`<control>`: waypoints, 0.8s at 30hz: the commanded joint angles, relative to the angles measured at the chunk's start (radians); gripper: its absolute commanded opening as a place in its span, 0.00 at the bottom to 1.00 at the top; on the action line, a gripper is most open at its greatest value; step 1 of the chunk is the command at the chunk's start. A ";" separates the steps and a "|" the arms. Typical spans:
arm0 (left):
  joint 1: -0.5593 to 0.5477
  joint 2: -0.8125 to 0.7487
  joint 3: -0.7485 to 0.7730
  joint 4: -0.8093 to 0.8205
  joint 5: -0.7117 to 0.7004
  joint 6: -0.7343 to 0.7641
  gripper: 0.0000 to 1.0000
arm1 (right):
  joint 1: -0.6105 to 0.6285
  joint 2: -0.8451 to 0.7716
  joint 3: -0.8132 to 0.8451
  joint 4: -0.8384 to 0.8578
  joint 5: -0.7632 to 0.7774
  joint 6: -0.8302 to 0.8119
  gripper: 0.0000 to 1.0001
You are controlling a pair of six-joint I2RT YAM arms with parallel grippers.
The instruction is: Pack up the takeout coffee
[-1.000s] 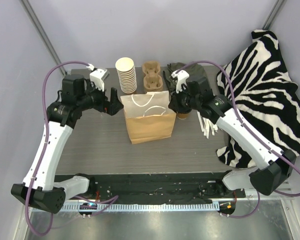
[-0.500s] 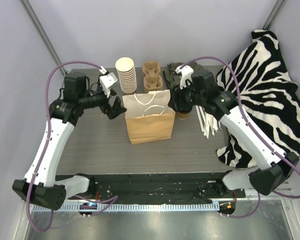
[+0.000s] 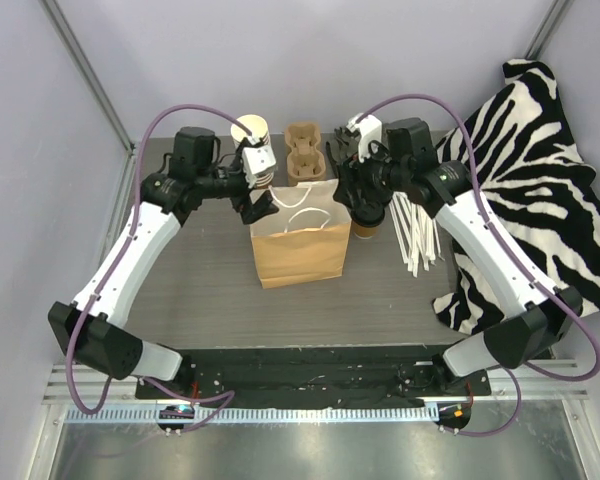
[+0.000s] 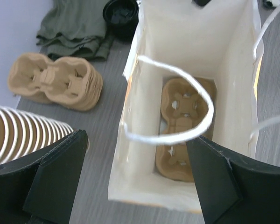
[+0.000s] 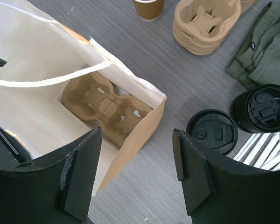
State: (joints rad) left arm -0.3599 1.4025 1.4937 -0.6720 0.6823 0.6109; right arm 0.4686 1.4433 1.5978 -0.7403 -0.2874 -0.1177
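Observation:
The takeout coffee [image 5: 212, 132], a small brown cup [image 3: 365, 229] under a black lid, stands on the table just right of the brown paper bag [image 3: 298, 250]. My right gripper [image 3: 356, 196] hovers open above the bag's right rim [image 5: 135, 172]. Nothing is between its fingers, and the lidded cup lies just outside its right finger [image 5: 192, 175]. My left gripper [image 3: 260, 205] is open over the bag's left end [image 4: 137, 186], with the bag's short wall and a white handle loop [image 4: 177, 135] between its fingers. A pulp cup carrier [image 4: 182, 126] lies on the bag's floor [image 5: 105, 109].
Behind the bag stand a tall stack of lidless cups [image 3: 252, 150] and a pile of pulp carriers [image 3: 303, 152]. A stack of loose black lids [image 5: 263, 108] sits by a green cloth [image 5: 263, 46]. White straws [image 3: 415, 235] and a zebra-print cloth [image 3: 540, 180] lie at the right.
My right gripper has opened and lifted off the bag's right rim, and the lidded cup stays on the table. My left arm has swung right, from beside the bag to over its left rim.

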 commanded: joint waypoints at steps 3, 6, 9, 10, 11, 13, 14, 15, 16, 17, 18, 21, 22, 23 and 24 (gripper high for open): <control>-0.040 0.049 0.062 0.152 0.026 -0.017 0.88 | -0.038 0.057 0.042 0.016 -0.091 -0.080 0.70; -0.045 0.085 0.089 0.192 0.022 -0.089 0.81 | -0.048 0.074 0.042 0.019 -0.124 -0.089 0.67; -0.044 0.115 0.126 0.224 -0.003 -0.169 0.70 | -0.053 0.086 0.047 0.019 -0.151 -0.097 0.62; -0.044 0.134 0.147 0.232 -0.010 -0.195 0.66 | -0.053 0.089 0.047 0.021 -0.159 -0.103 0.60; -0.045 0.148 0.163 0.227 -0.015 -0.213 0.58 | -0.054 0.092 0.047 0.019 -0.165 -0.108 0.56; -0.045 0.176 0.200 0.219 -0.015 -0.266 0.47 | -0.058 0.094 0.048 0.021 -0.173 -0.128 0.53; -0.045 0.184 0.207 0.224 -0.015 -0.284 0.43 | -0.059 0.095 0.048 0.019 -0.177 -0.132 0.50; -0.044 0.188 0.221 0.229 -0.017 -0.333 0.39 | -0.064 0.095 0.048 0.018 -0.180 -0.148 0.49; -0.044 0.205 0.227 0.233 -0.017 -0.358 0.33 | -0.067 0.095 0.048 0.019 -0.191 -0.152 0.48; -0.042 0.216 0.235 0.226 -0.017 -0.385 0.30 | -0.068 0.095 0.047 0.019 -0.199 -0.160 0.46; -0.042 0.228 0.259 0.213 -0.007 -0.422 0.28 | -0.070 0.094 0.047 0.018 -0.208 -0.172 0.45; -0.044 0.276 0.310 0.146 -0.009 -0.476 0.19 | -0.079 0.088 0.044 0.019 -0.226 -0.194 0.43; -0.042 0.283 0.318 0.118 -0.013 -0.509 0.16 | -0.079 0.086 0.044 0.019 -0.236 -0.209 0.43; -0.039 0.300 0.326 0.111 -0.015 -0.526 0.15 | -0.084 0.082 0.039 0.019 -0.242 -0.215 0.43; -0.040 0.306 0.333 0.104 -0.020 -0.543 0.13 | -0.084 0.078 0.036 0.018 -0.246 -0.224 0.42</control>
State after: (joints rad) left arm -0.4038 1.6802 1.7699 -0.5190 0.6651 0.1947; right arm 0.3954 1.5402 1.6012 -0.7418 -0.4866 -0.2829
